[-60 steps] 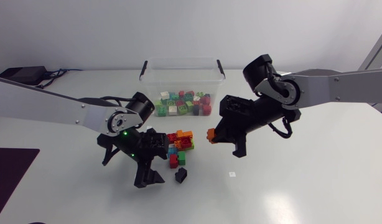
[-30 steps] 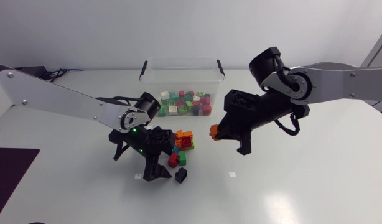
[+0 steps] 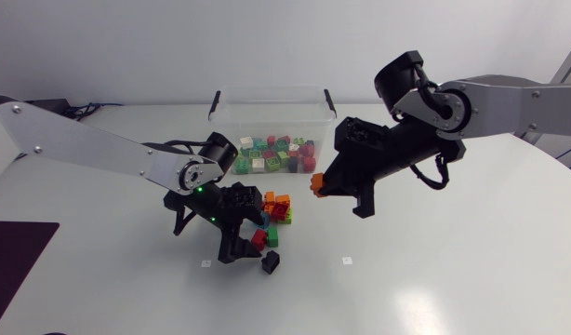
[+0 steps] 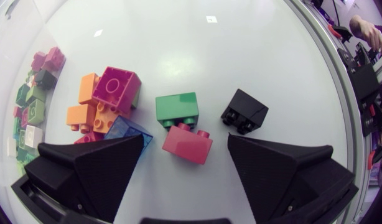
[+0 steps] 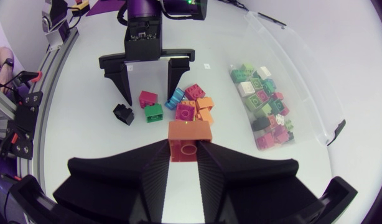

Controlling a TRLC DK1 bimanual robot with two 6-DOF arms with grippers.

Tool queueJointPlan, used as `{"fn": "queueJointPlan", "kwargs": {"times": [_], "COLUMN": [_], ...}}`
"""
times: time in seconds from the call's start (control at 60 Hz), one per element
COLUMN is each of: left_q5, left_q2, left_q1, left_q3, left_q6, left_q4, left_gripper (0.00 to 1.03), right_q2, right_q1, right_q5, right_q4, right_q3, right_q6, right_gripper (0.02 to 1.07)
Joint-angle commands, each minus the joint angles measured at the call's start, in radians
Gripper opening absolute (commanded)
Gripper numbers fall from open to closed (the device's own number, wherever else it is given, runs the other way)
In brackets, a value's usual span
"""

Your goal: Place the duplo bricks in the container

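Table (image 3: 434,279): open surface running from 3 to 6 o'clock of the loose pile (image 3: 272,216). Far edge is passing just behind the clear container (image 3: 270,90), which is sitting at 12 o'clock of the pile, top open, many mixed bricks (image 3: 272,154) lying inside.

L arm (image 3: 90,154) is coming in from 9 o'clock, wrist pitched down. Left gripper (image 4: 186,140) is hanging over the pile's 7 o'clock side, fingers spread wide, straddling a red brick (image 4: 188,144) w/o touching it.

R arm (image 3: 509,98) is coming in from 3 o'clock, wrist bent down. Right gripper (image 5: 190,151) is hanging at 3 o'clock of the pile, clamping the orange brick (image 5: 190,138) from both sides, above the table.

Loose count:
- 2 red
- 1 green brick (image 4: 177,109), lying just right of one red
- 1 black brick (image 4: 244,111), lying apart at the pile's 6 o'clock
- 1 clear-blue brick (image 4: 127,129)
- 1 magenta brick (image 4: 116,89), sitting atop an orange cluster (image 4: 85,106); cluster count: can't tell
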Motion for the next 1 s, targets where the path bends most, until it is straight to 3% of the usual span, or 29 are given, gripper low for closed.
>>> {"fn": "queueJointPlan", "kwargs": {"times": [0.0, 0.15, 0.4, 0.817, 0.983], "left_q5": [0.011, 0.011, 0.011, 0.03, 0.034], "left_q2": [0.02, 0.02, 0.01, -0.093, -0.182], "left_q1": [-0.011, -0.017, -0.01, 0.006, 0.066], "left_q3": [-0.017, -0.034, -0.06, -0.139, -0.149], "left_q6": [0.002, 0.013, 0.027, 0.039, 0.039], "left_q4": [0.004, 0.002, -0.004, -0.005, -0.019], "left_gripper": [0.93, 0.76, 0.33, 0.31, 0.31], "right_q2": [-0.018, -0.018, -0.003, 0.057, 0.115], "right_q1": [-0.006, -0.006, -0.007, -0.046, -0.05], "right_q5": [-0.01, -0.019, -0.028, -0.039, -0.039], "right_q4": [-0.018, -0.013, -0.004, 0.107, 0.162], "right_q3": [0.032, 0.061, 0.113, 0.206, 0.262], "right_q6": [-0.009, 0.006, 0.028, 0.138, 0.192], "right_gripper": [0.2, 0.2, 0.2, 0.2, 0.2]}}
